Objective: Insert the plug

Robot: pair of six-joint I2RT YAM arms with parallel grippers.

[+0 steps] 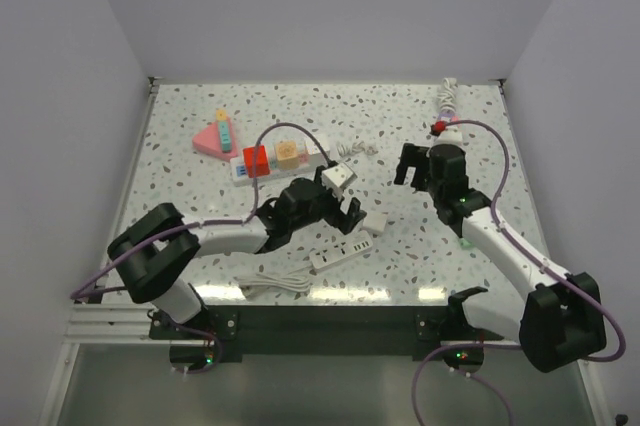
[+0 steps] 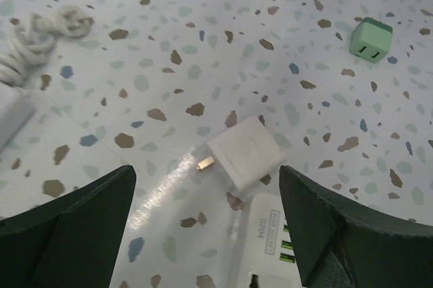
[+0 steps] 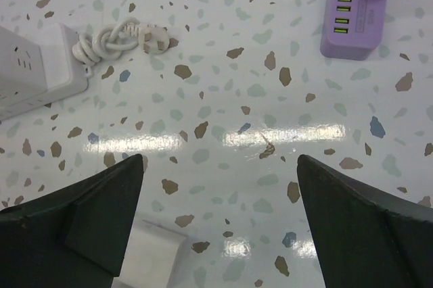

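Jaws spread wide and empty, the left gripper [image 2: 206, 180] hovers over the white plug [image 2: 247, 156], which lies uninserted just beside the white power strip [image 2: 270, 251]; the right gripper [image 3: 220, 166] is likewise parted, so grasping and insertion are both left to do.

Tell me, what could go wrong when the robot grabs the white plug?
The white plug lies on its side right beside the white power strip, so the open left gripper might bump the strip as it closes. Its prong points sideways, so the plug could go in crooked unless it gets turned first.
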